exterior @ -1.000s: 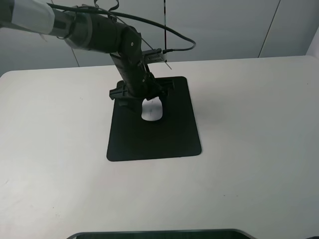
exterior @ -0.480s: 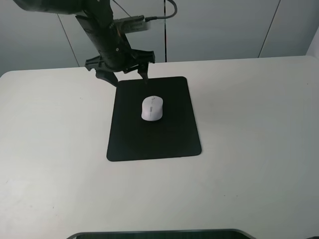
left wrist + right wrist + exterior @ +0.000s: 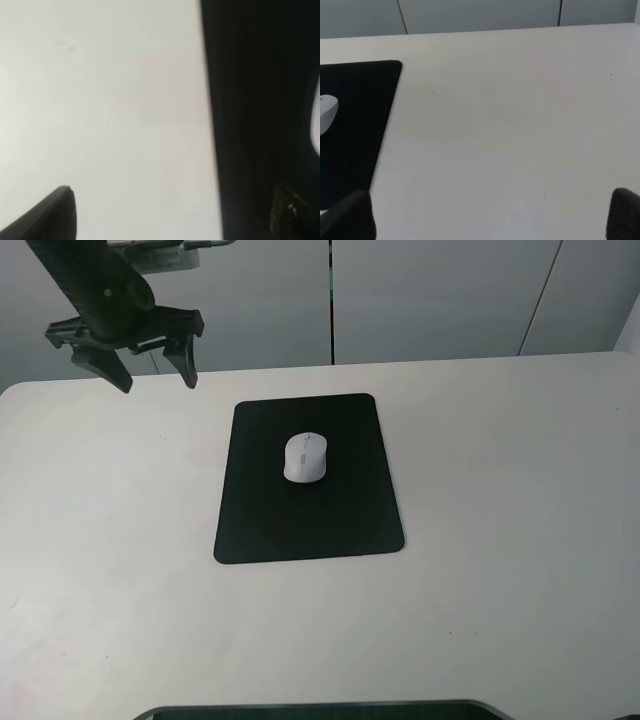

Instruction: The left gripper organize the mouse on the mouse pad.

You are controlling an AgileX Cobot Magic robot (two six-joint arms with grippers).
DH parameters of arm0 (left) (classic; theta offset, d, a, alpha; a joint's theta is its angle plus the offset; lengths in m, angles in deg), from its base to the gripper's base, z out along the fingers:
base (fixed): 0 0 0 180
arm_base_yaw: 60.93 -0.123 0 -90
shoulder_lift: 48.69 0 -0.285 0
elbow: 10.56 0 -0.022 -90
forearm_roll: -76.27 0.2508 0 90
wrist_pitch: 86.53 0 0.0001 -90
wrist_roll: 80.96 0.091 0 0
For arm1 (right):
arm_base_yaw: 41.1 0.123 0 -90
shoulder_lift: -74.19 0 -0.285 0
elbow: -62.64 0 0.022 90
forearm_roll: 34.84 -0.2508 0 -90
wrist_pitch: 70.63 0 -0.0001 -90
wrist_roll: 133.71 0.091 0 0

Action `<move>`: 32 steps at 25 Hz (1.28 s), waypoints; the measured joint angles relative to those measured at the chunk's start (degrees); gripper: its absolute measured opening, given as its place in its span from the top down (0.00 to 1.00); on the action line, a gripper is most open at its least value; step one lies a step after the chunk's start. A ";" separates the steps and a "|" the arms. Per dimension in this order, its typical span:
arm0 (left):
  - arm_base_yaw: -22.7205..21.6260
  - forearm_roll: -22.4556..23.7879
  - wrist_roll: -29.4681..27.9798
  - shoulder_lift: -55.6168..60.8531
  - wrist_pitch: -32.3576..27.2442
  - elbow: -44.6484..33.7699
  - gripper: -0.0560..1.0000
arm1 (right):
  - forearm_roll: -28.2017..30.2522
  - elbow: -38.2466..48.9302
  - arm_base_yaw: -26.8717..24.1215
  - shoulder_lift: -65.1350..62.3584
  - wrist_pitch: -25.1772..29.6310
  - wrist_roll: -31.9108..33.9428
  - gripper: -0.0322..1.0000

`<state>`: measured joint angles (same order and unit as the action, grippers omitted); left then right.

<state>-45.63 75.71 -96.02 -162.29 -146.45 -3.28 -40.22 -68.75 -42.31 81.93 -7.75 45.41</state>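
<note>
The white mouse (image 3: 305, 457) lies on the upper half of the black mouse pad (image 3: 300, 525), with nothing touching it. My left gripper (image 3: 152, 373) hangs open and empty in the air above the table's far left corner, well clear of the pad. In the left wrist view the left gripper (image 3: 172, 220) spans the pad's edge (image 3: 250, 100), and a sliver of the mouse (image 3: 316, 120) shows at the frame's border. The right gripper (image 3: 485, 220) is open over bare table; its view catches the pad (image 3: 355, 120) and part of the mouse (image 3: 326, 112). The exterior view does not show the right arm.
The white table (image 3: 500, 490) stretches wide around the pad. Grey wall panels (image 3: 430, 290) rise behind its far edge. A dark rounded object (image 3: 320, 710) pokes in at the near edge.
The left gripper was down around the mouse a second ago. It has opened, lifted and swung back to the far left. The mouse stays where it was on the pad.
</note>
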 joint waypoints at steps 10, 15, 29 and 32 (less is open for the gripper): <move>-7.22 -0.96 4.76 18.29 5.68 -20.02 0.24 | 0.00 0.00 0.00 0.00 0.00 0.00 0.29; -7.22 -0.91 5.10 29.93 8.83 -27.58 0.24 | 0.00 0.00 0.00 0.00 0.00 0.00 0.29; -7.22 -0.57 9.75 56.35 8.91 -39.38 0.24 | 0.00 0.00 0.00 0.00 0.00 0.00 0.29; -7.22 -0.47 10.58 63.03 8.67 -42.49 0.24 | 0.00 0.00 0.00 0.00 0.00 0.00 0.29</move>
<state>-52.85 75.24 -85.45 -99.25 -137.78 -45.77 -40.22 -68.75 -42.31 81.93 -7.75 45.41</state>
